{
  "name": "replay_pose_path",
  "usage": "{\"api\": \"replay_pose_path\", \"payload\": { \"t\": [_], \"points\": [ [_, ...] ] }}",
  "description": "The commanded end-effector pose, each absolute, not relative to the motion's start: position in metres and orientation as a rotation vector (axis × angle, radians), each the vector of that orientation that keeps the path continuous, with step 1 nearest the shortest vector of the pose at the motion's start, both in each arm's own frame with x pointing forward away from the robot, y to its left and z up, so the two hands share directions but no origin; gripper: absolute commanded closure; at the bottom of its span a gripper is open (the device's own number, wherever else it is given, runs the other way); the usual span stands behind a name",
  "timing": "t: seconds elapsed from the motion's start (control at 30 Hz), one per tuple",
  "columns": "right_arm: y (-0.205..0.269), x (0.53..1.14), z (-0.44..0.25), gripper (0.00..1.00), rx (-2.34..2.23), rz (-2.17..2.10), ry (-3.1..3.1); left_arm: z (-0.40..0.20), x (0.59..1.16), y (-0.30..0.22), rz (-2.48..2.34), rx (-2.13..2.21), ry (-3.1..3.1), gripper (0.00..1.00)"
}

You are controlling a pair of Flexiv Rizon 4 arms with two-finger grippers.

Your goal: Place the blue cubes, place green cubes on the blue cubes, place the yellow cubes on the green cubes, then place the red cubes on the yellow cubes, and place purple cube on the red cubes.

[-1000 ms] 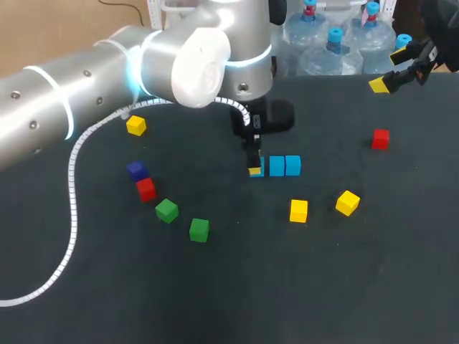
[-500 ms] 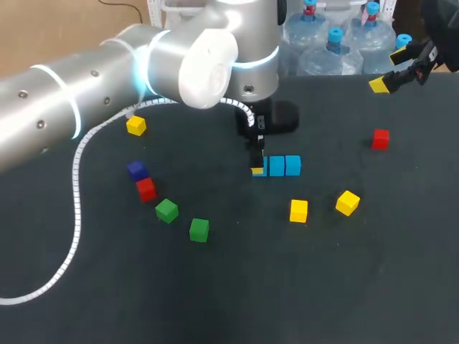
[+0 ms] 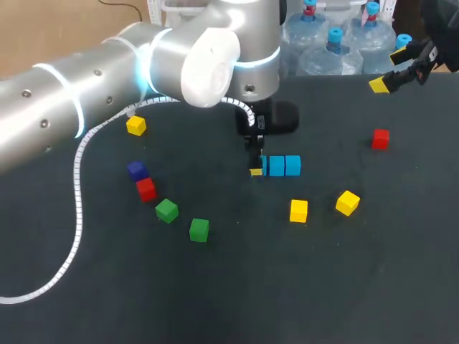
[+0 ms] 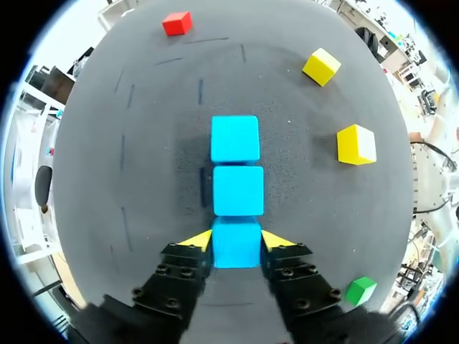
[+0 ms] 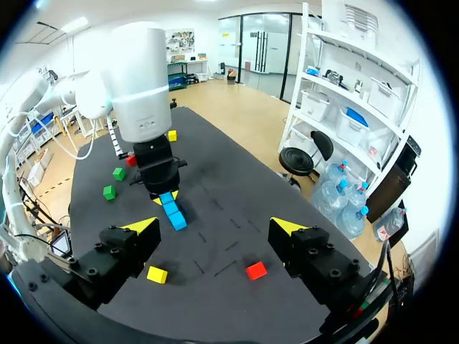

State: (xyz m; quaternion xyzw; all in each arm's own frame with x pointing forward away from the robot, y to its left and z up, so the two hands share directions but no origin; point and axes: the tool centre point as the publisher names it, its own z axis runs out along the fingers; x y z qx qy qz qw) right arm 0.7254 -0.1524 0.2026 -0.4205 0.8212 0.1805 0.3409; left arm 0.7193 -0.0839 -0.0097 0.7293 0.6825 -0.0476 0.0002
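Three light blue cubes (image 3: 277, 165) lie in a tight row mid-table. My left gripper (image 4: 236, 241) stands over the row's end cube (image 4: 235, 244), which rests on the table between its fingers; the jaws are slightly spread, so it is open. The other two blue cubes (image 4: 238, 190) lie to the right of it. Two green cubes (image 3: 166, 210) (image 3: 199, 229), a red cube (image 3: 145, 189) and a purple cube (image 3: 137, 170) lie to the left. Yellow cubes (image 3: 298, 210) (image 3: 347, 202) sit in front of the row. My right gripper (image 3: 389, 70) hangs wide open and empty at the far right.
A third yellow cube (image 3: 136, 125) sits far left under my left arm. Another red cube (image 3: 380, 138) lies at the right. A white coiled cable (image 3: 75, 215) trails over the table's left side. My left arm covers the back left.
My left gripper shifted slightly right with the blue cube, bringing it against the row, and its fingers have now eased apart. The right arm has not moved.
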Motion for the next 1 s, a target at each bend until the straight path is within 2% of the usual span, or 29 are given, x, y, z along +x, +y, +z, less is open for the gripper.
{"api": "replay_pose_path", "payload": {
  "t": [0.03,0.43,0.47,0.53,0.57,0.67,0.7,1.0],
  "points": [
    [-0.1525,0.7247,0.2028,0.0,-1.093,0.468,2.137,-0.0109,0.7235,-0.0869,-0.158,2.302,2.148,0.0],
    [-0.1525,0.7247,0.2028,0.0,-1.093,0.468,2.137,-0.0105,0.7218,-0.0843,-0.163,2.297,2.154,0.0],
    [-0.1525,0.7247,0.2028,0.0,-1.093,0.468,2.137,-0.0101,0.7222,-0.0837,-0.163,2.295,2.155,0.06],
    [-0.1525,0.7247,0.2028,0.0,-1.093,0.468,2.137,-0.0094,0.7228,-0.0829,-0.162,2.293,2.156,0.38],
    [-0.1525,0.7247,0.2028,0.0,-1.093,0.468,2.137,-0.0091,0.7231,-0.0827,-0.161,2.293,2.156,0.5],
    [-0.1525,0.7247,0.2028,0.0,-1.093,0.468,2.137,-0.0085,0.7235,-0.0826,-0.158,2.292,2.151,0.65],
    [-0.1525,0.7247,0.2028,0.0,-1.093,0.468,2.137,-0.0082,0.7235,-0.0827,-0.157,2.293,2.149,0.73],
    [-0.1525,0.7247,0.2028,0.0,-1.093,0.468,2.137,-0.0065,0.7195,-0.0843,-0.157,2.311,2.133,0.86]
  ]
}}
